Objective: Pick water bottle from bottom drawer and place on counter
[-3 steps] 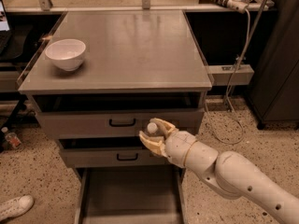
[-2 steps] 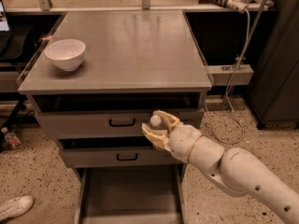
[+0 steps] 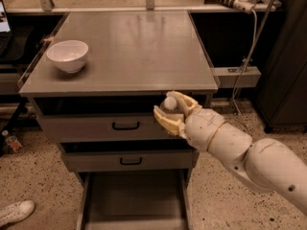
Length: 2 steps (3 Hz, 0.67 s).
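Observation:
My gripper is shut on the water bottle; only the white cap shows between the fingers. It hangs in front of the cabinet, just below the front edge of the counter, near its right side. The bottom drawer stands pulled out below, a plain grey tray with nothing showing in it.
A white bowl sits at the counter's left. Two shallower drawers with black handles are between counter and bottom drawer. A shoe lies on the floor at lower left. Cables and a rail stand behind the cabinet.
My gripper has risen with the bottle, from level with the top drawer's front to just under the counter's edge.

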Motion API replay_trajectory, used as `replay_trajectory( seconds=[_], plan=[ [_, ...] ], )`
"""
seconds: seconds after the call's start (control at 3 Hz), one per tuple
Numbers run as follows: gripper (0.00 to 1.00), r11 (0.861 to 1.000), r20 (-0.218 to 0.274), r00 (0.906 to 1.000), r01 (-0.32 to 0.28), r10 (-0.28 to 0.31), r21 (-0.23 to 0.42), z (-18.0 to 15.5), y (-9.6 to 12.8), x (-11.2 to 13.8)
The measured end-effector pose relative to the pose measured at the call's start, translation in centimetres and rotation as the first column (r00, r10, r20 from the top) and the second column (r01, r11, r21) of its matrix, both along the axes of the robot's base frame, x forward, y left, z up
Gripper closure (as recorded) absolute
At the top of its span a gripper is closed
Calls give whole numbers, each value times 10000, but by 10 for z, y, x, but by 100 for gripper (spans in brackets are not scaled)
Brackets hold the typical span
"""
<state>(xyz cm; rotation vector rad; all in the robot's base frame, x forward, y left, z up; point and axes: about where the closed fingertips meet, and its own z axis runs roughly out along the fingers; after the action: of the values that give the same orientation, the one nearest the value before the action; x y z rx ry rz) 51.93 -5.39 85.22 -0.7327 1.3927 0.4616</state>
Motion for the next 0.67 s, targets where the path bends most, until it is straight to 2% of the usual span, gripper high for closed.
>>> replay_trajectory(
  seconds=[0.33,0.67],
  plan=[
    [100,9995,779,9970,33,-8,-315,53,-10,-8],
    [100,9995,780,9970,33,-9,-315,53,-10,-8]
  ],
)
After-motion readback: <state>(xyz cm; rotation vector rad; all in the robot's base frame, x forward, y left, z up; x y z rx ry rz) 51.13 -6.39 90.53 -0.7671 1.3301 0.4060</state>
